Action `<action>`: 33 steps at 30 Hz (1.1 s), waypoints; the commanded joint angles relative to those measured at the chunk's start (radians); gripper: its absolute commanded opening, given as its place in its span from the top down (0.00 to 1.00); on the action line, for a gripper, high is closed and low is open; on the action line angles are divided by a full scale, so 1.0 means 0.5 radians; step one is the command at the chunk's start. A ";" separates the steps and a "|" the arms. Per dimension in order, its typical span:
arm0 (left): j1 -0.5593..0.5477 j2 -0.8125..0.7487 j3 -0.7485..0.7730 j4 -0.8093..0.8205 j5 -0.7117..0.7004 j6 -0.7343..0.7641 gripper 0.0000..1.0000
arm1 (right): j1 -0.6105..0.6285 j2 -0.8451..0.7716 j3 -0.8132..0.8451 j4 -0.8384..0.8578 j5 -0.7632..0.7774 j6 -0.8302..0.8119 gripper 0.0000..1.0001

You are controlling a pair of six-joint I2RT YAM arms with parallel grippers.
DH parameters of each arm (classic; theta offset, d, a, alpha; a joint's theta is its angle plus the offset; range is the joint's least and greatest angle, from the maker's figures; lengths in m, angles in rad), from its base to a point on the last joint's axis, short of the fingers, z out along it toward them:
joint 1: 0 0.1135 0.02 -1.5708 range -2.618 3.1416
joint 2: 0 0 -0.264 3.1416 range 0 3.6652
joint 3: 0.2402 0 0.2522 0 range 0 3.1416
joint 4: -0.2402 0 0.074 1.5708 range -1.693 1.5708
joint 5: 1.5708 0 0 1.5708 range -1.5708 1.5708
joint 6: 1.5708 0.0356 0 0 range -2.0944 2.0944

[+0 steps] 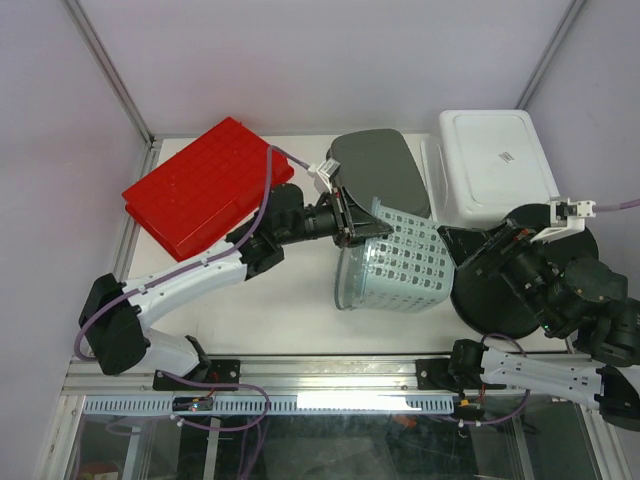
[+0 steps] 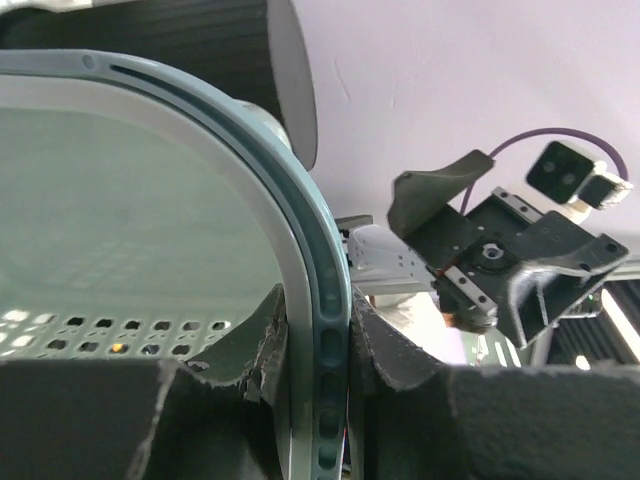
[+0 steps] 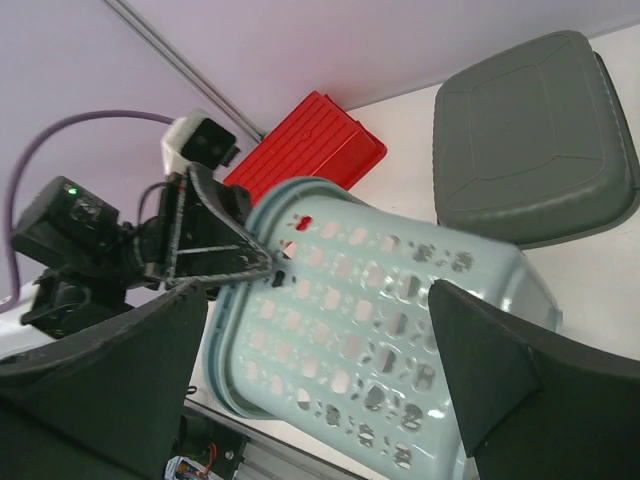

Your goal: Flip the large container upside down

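The large container is a pale blue perforated basket (image 1: 400,265) tipped onto its side at mid-table, its opening facing left. My left gripper (image 1: 355,228) is shut on its upper rim. In the left wrist view the rim (image 2: 315,290) runs between the two pads of that gripper (image 2: 318,400), one inside the basket and one outside. My right gripper (image 1: 478,252) hangs open to the right of the basket, apart from it. The right wrist view shows the basket's holed wall (image 3: 390,310) beyond the spread fingers of the right gripper (image 3: 320,370), with the left gripper (image 3: 230,250) on the rim.
A red bin (image 1: 205,185) lies bottom up at the back left. A grey bin (image 1: 385,170) and a white bin (image 1: 495,160) sit bottom up behind the basket. A black round dish (image 1: 480,300) lies under the right arm. A metal rail (image 1: 330,375) edges the table front.
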 commanded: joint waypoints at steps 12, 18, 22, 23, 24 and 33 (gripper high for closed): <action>0.028 0.206 -0.480 1.381 0.276 -0.695 1.00 | 0.011 -0.013 -0.059 0.068 0.067 0.024 0.04; 0.026 0.270 -0.430 1.405 0.299 -0.699 1.00 | 0.012 -0.029 -0.068 0.055 0.076 0.045 0.04; 0.029 0.317 -0.400 1.428 0.330 -0.706 1.00 | 0.011 -0.025 -0.072 0.053 0.069 0.045 0.04; 0.037 0.320 -0.387 1.414 0.337 -0.701 1.00 | 0.012 -0.024 -0.073 0.054 0.057 0.045 0.04; 0.041 0.312 -0.379 1.393 0.338 -0.688 1.00 | 0.011 -0.018 -0.077 0.053 0.042 0.043 0.04; 0.151 0.155 -0.407 1.239 0.332 -0.608 1.00 | 0.012 0.069 -0.068 0.062 -0.057 0.011 0.04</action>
